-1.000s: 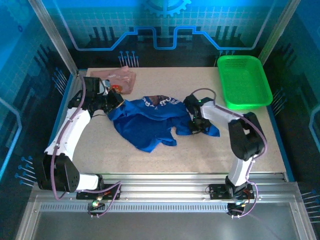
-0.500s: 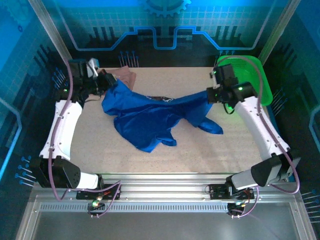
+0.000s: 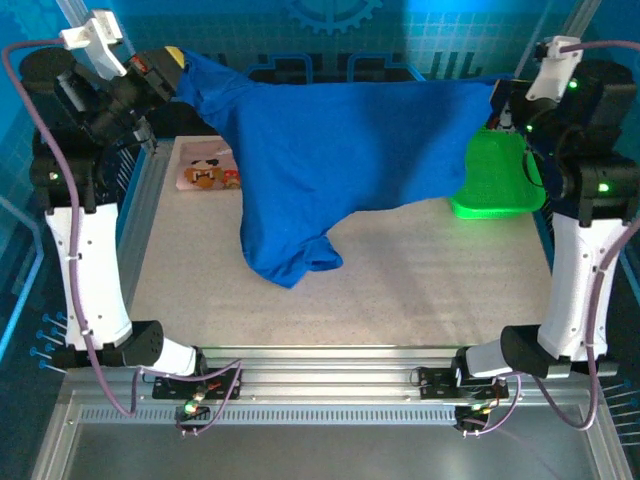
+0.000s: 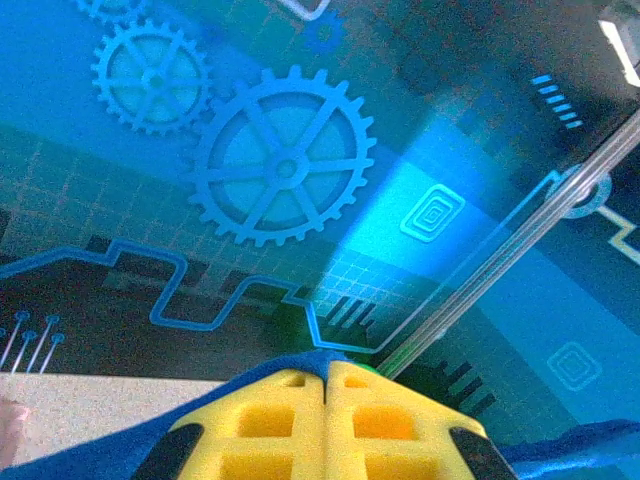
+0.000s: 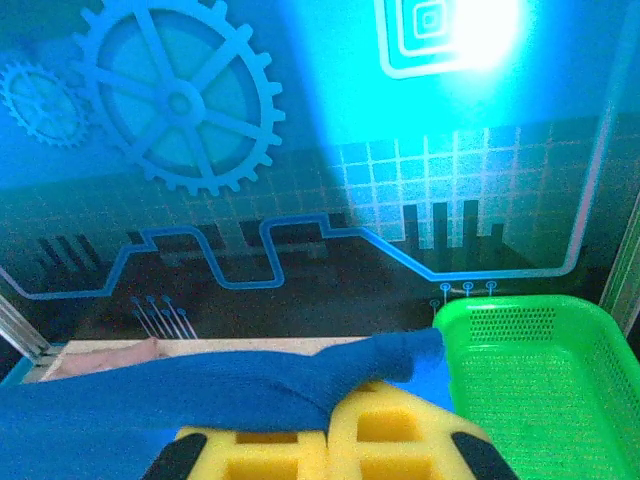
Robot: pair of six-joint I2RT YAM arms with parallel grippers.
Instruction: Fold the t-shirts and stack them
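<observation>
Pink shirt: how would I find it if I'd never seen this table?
Start at the speckled table and look to its far left corner, just left of the big blue shirt that is held up in the air. The pink shirt lies on the tabletop there. It is the small pale one with brown-and-red cartoon faces.

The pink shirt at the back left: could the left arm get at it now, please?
Probably not yet. The left gripper is shut on the blue shirt, held high and stretched across to the right gripper; the pink shirt lies exposed below, so letting go comes first.
</observation>
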